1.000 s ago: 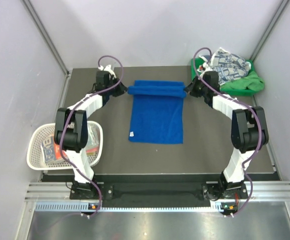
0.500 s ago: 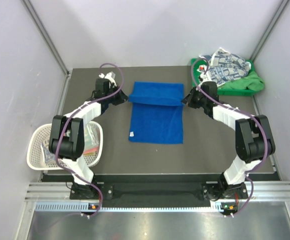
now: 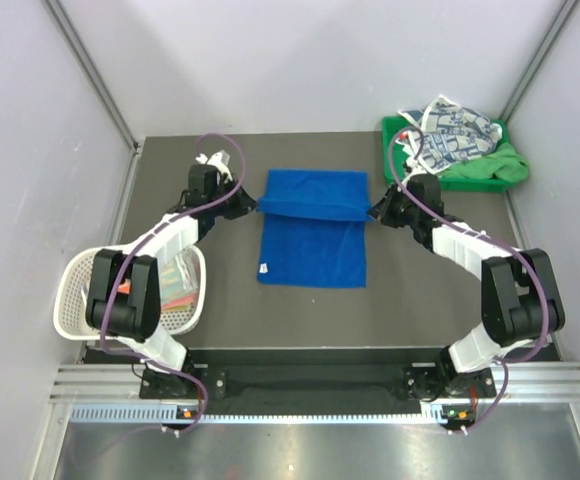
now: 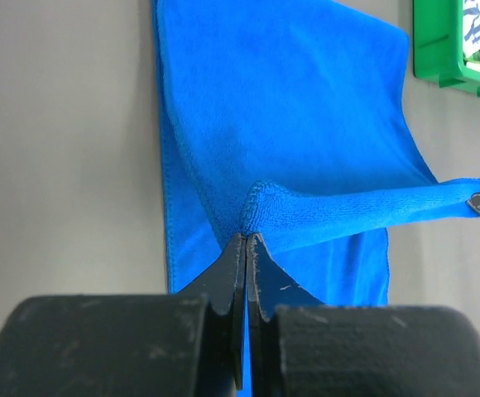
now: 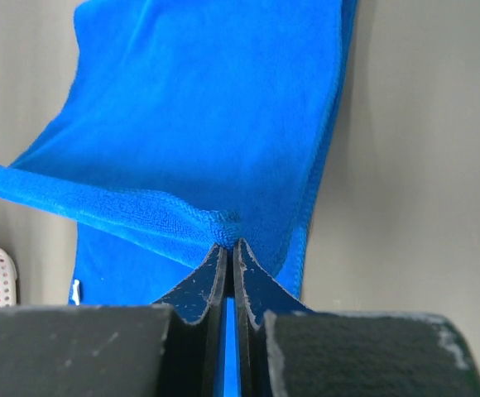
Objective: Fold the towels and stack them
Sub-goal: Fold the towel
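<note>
A royal blue towel [image 3: 313, 240] lies in the middle of the dark table, its far edge lifted and folded toward me. My left gripper [image 3: 252, 207] is shut on the towel's far left corner [image 4: 256, 203]. My right gripper [image 3: 373, 210] is shut on the far right corner [image 5: 221, 223]. The lifted edge [image 4: 372, 207] stretches taut between both grippers above the flat part. More towels, white with navy print [image 3: 450, 132] over green cloth [image 3: 495, 165], are heaped in the green tray at the back right.
A green plastic tray [image 3: 391, 126] stands at the back right corner; its edge shows in the left wrist view [image 4: 455, 50]. A white mesh basket [image 3: 70, 300] with coloured items sits at the left edge, by the left arm. Grey walls enclose the table.
Both grippers have moved toward me with the towel's far edge, from a roll at the back to a fold drawn over the flat part. The arms have drawn back.
</note>
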You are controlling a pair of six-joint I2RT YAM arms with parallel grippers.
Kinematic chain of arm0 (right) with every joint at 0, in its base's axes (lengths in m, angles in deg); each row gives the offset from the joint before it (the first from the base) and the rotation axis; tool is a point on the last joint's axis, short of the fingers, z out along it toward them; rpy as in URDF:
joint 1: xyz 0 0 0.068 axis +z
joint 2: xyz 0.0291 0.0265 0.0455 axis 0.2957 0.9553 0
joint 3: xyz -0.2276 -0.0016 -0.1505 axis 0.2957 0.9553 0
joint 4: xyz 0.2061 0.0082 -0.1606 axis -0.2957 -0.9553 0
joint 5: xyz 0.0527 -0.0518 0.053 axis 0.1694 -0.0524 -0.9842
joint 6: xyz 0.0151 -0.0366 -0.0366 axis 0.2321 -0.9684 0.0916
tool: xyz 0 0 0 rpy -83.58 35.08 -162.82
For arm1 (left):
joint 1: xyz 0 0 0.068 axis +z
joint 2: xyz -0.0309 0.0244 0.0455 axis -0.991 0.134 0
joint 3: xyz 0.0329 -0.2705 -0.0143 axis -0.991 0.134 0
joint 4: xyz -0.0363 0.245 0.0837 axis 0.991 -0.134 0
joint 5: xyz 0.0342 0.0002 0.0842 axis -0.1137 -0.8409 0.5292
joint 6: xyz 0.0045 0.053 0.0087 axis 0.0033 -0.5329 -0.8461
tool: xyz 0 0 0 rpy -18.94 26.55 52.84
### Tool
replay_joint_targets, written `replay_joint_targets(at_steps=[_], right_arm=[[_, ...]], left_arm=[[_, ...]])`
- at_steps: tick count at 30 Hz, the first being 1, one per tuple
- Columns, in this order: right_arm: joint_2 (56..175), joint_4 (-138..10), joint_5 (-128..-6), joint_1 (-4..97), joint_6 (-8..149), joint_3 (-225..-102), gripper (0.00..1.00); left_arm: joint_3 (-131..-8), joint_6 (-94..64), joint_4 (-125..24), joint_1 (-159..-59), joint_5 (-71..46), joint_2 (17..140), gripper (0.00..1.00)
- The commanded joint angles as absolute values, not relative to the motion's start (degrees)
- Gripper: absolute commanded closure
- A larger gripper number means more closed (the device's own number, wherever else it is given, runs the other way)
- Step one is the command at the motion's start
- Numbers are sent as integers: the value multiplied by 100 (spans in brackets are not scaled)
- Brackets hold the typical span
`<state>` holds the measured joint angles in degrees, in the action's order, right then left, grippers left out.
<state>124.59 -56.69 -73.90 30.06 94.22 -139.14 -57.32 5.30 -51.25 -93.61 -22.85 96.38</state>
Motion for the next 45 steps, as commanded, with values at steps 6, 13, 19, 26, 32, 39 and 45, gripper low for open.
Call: replay_joint_targets(at_steps=[6,13,19,26,32,39,45], right_arm=[[11860,-5561,-7307,3100,9367,-13578,100],[11543,-5465,-7333,3117,9394,-13191,100],[11403,-5464,-7351,3188,9411,-12972,100],[11200,-5464,-7298,3241,9385,-12726,100],[11016,-5438,-7307,3285,9411,-12489,100],[10893,-5324,-7298,3381,9429,-12181,100],[10884,-5148,-7280,3530,9481,-11908,100]], left_arm=[[-5366,554,-5103,-9408,-2169,9073,100],[-5041,599,-5121,-9478,-2151,8809,100],[-4830,642,-5165,-9513,-2125,8651,100],[-4706,616,-5437,-9522,-2178,8476,100],[-4522,616,-5446,-9522,-2142,8344,100],[-4197,651,-5350,-9557,-2125,8282,100],[-3916,686,-5297,-9610,-2081,8273,100]])
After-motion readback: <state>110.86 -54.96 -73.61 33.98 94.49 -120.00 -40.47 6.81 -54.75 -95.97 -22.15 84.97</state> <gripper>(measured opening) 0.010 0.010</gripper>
